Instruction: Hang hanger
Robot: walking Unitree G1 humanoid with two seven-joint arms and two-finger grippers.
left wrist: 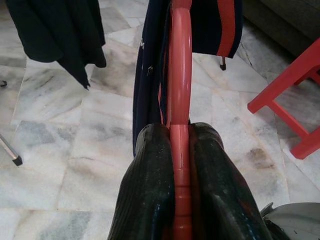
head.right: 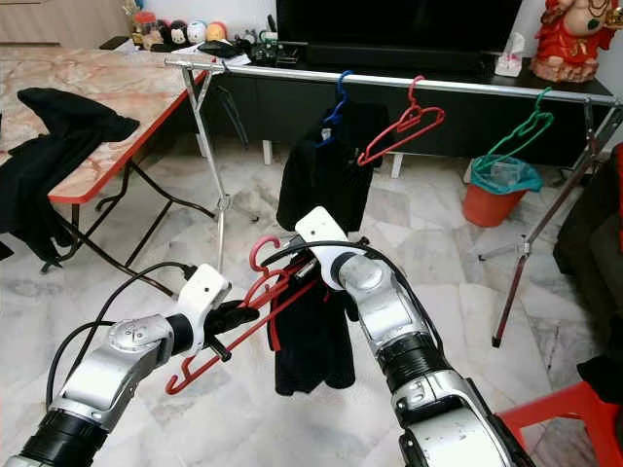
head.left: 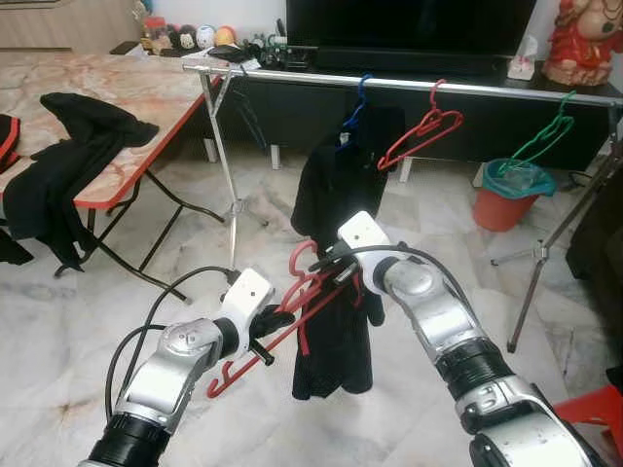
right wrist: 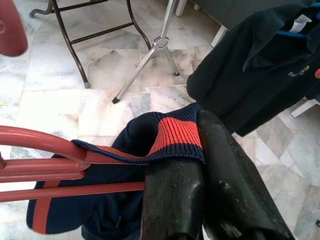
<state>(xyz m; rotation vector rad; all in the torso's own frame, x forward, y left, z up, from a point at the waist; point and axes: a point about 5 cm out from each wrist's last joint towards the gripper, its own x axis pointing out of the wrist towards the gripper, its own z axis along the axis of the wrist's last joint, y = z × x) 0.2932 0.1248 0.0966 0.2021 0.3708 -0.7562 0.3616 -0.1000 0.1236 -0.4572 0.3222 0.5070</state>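
Note:
My left gripper (head.left: 269,329) is shut on the sloping upper bar of a red plastic hanger (head.left: 297,316), and the left wrist view shows the bar (left wrist: 179,95) pinched between both fingers. A dark navy garment (head.left: 336,355) with red trim hangs from that hanger. My right gripper (head.left: 336,265) is shut on the garment's red-striped collar (right wrist: 176,137) at the hanger's shoulder. Beyond, a silver clothes rail (head.left: 506,89) carries a blue hanger with a black shirt (head.left: 336,180), an empty red hanger (head.left: 421,136) and an empty green hanger (head.left: 545,136).
A marble-topped folding table (head.left: 127,92) with black clothes (head.left: 58,175) stands at the left. The rail's tripod legs (head.left: 234,209) rest on the marble floor. An orange bin (head.left: 504,199) sits at the right, and a red stool (head.left: 594,404) at the near right.

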